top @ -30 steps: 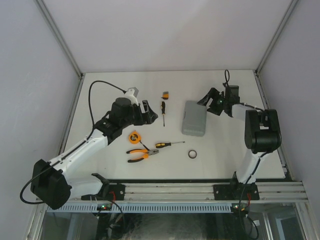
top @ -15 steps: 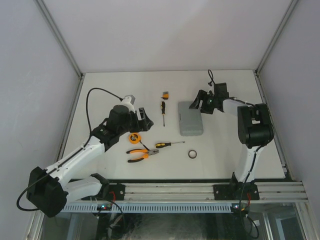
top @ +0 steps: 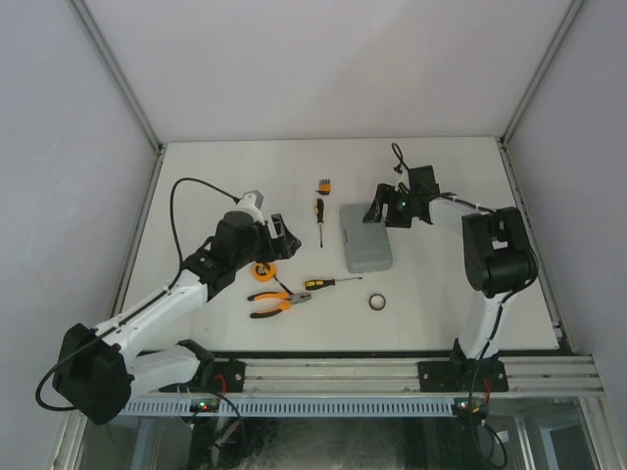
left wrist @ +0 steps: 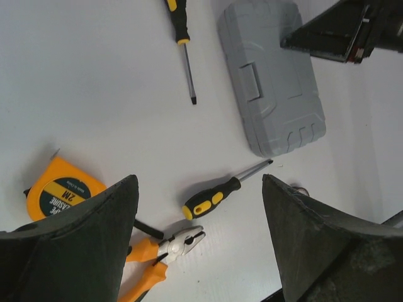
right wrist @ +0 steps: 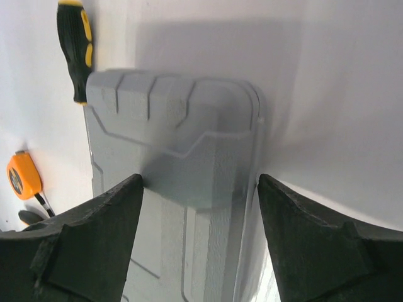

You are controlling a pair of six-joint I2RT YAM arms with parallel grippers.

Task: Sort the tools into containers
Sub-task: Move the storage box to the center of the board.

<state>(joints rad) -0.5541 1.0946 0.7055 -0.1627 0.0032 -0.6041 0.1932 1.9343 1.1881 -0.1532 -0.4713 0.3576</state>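
Right fingers (right wrist: 321, 251) spread apart, grey tool case (right wrist: 189, 126) beneath them.

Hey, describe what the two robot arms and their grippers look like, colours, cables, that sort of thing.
The left arm and the right arm both have white links and bulky black joints. A thin black cable loops off the left wrist; another curls above the right. The left gripper and right gripper each carry two broad, matte black, wedge-shaped fingers.
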